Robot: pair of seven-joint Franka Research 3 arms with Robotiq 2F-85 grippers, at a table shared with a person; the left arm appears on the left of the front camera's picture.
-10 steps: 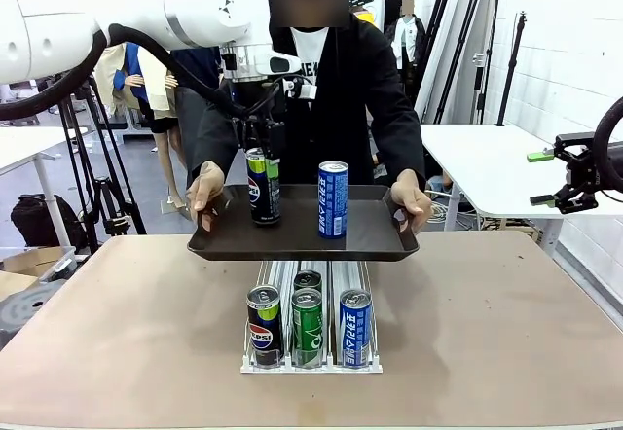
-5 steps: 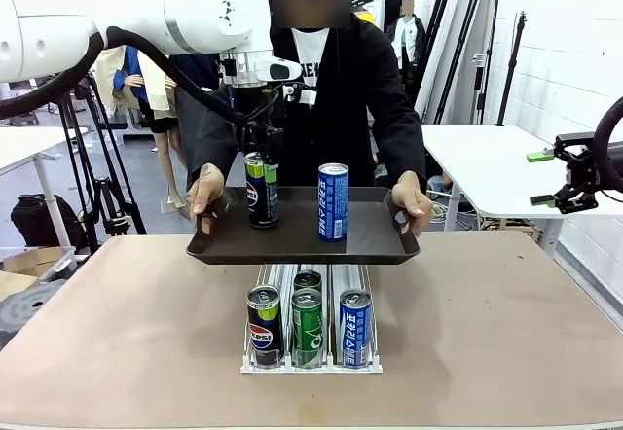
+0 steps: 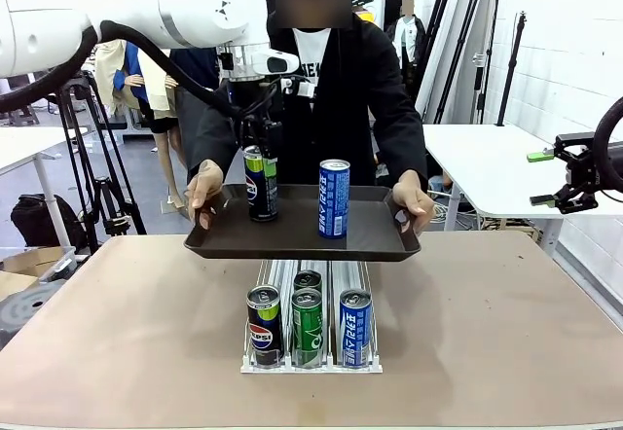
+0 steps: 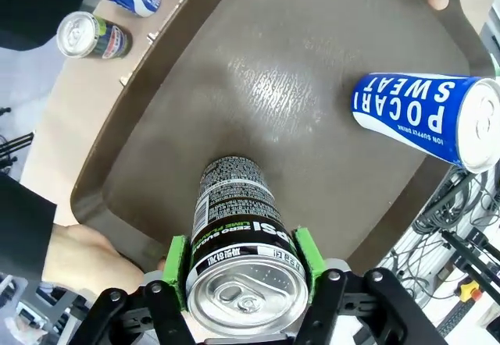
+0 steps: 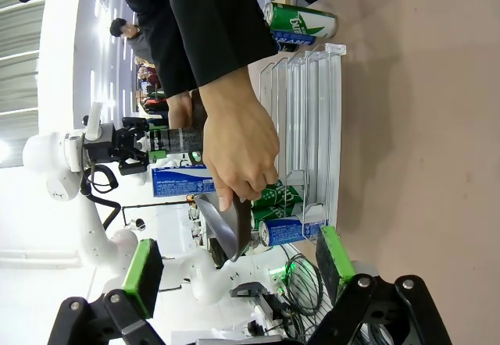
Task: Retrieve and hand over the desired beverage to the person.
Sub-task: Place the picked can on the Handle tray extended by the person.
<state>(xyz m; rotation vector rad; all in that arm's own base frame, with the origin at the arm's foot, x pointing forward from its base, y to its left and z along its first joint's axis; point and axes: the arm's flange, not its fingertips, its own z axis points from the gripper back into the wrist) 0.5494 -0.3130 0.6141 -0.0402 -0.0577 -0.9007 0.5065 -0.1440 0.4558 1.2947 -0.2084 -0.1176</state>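
On the held tray (image 4: 117,173), left fingers (image 4: 178,261) flanking Pepsi can (image 4: 238,243); right fingers (image 5: 143,276) wide.

— where's the left arm?
— it reaches across from the left side, wrist pointing down, the left gripper (image 3: 261,148) hanging over the middle. its green pads (image 4: 176,263) sit on either side of a can top, close against it.
— and the right arm?
— off at the right edge, the right gripper (image 3: 541,177) level and pointing inward, jaws spread wide with the fingers (image 5: 143,276) far apart.
— the person's hands?
— one hand (image 3: 203,189) and the other hand (image 3: 413,202) each curl around an edge, held out in front.
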